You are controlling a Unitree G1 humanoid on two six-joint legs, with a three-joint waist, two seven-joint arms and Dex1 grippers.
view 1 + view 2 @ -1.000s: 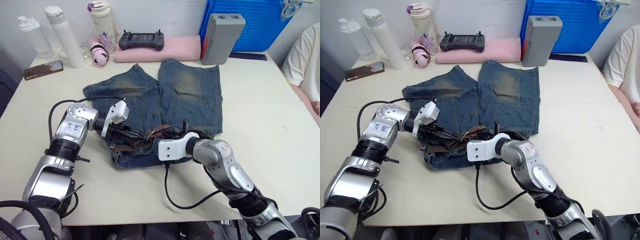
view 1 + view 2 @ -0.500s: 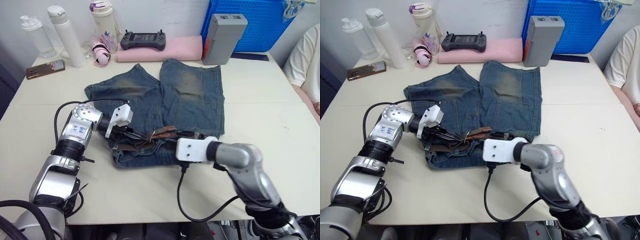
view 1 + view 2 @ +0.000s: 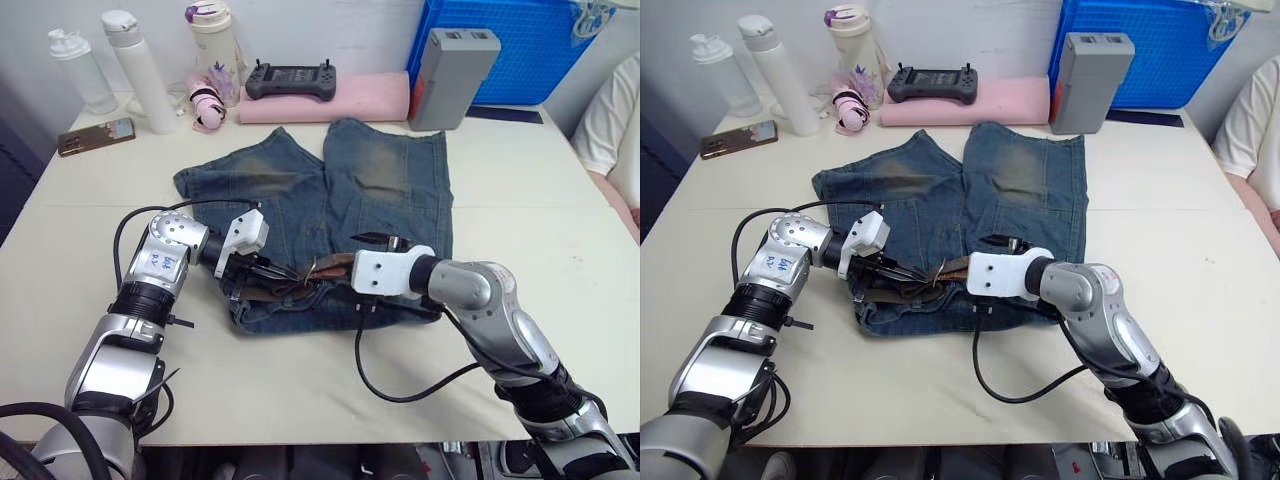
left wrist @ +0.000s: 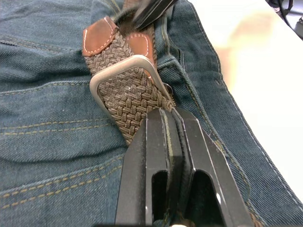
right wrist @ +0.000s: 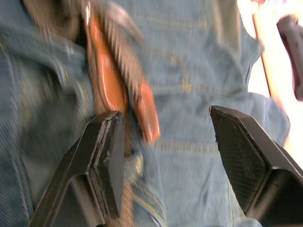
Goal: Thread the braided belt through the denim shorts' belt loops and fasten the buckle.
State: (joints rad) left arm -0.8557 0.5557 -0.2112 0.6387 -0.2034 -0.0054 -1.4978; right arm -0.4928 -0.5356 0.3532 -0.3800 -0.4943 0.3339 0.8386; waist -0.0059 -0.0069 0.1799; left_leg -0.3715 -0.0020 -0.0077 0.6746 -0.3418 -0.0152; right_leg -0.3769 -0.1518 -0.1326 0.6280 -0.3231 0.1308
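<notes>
while the left gripper (image 4: 171, 124) clamps a stitched bit of denim, the right gripper (image 5: 165, 146) gapes over the denim shorts (image 3: 400, 190).

Bottles (image 3: 145, 70), a phone (image 3: 95, 136), a controller (image 3: 290, 80) and a blue crate (image 3: 530, 50) line the table's (image 3: 560, 240) far edge.

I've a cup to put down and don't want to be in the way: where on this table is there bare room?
The table is bare right of the denim shorts, and along the near edge. Left of the shorts is bare too, short of the phone. The back edge is crowded: bottles, controller, blue crate. Both grippers, left and right, work at the waistband.
</notes>
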